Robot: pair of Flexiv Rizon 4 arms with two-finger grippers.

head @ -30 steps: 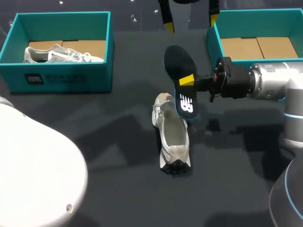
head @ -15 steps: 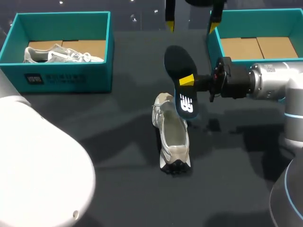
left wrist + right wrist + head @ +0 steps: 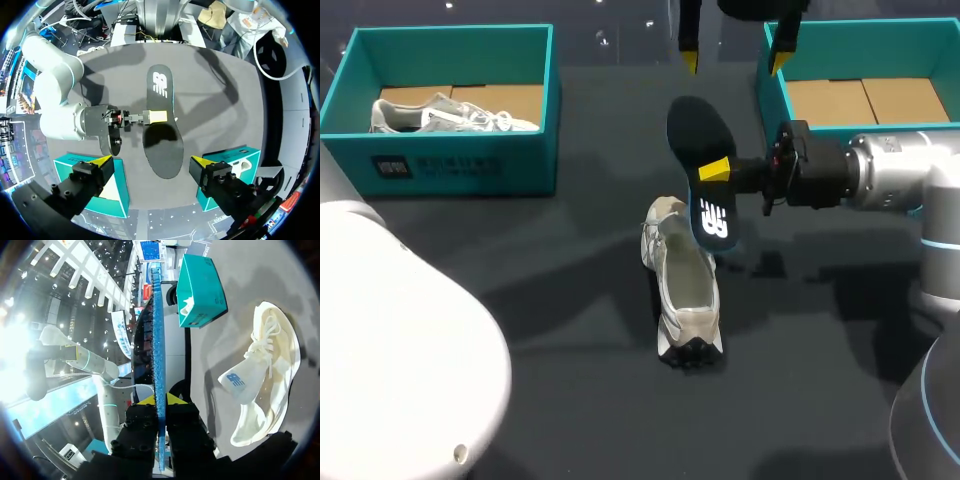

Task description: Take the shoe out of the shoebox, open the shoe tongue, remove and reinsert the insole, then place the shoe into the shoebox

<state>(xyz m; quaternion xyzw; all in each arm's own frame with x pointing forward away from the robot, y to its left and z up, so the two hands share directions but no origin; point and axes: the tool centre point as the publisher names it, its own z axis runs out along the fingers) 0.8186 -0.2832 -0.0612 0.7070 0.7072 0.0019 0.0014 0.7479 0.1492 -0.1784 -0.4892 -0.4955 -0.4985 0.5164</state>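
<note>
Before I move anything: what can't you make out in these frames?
Shoe far end: head view, insole covers its right side.
Left gripper body: head view, cut by the top edge.
Near-left table: head view, left arm's white link covers it.
Right box right end: head view, cut by the edge.
Right gripper pads' inner faces: right wrist view, hidden against the edge-on insole.

Dark table (image 3: 570,400); spare shoe (image 3: 450,115) in teal box (image 3: 470,165)

Insole (image 3: 703,170) in right gripper (image 3: 715,170) hangs over far end of shoe (image 3: 682,300), partly blocking it from above. Near end open. Bare table (image 3: 570,380) left of shoe. Left box (image 3: 450,170) and right box (image 3: 772,85) wall off the back corners.
</note>
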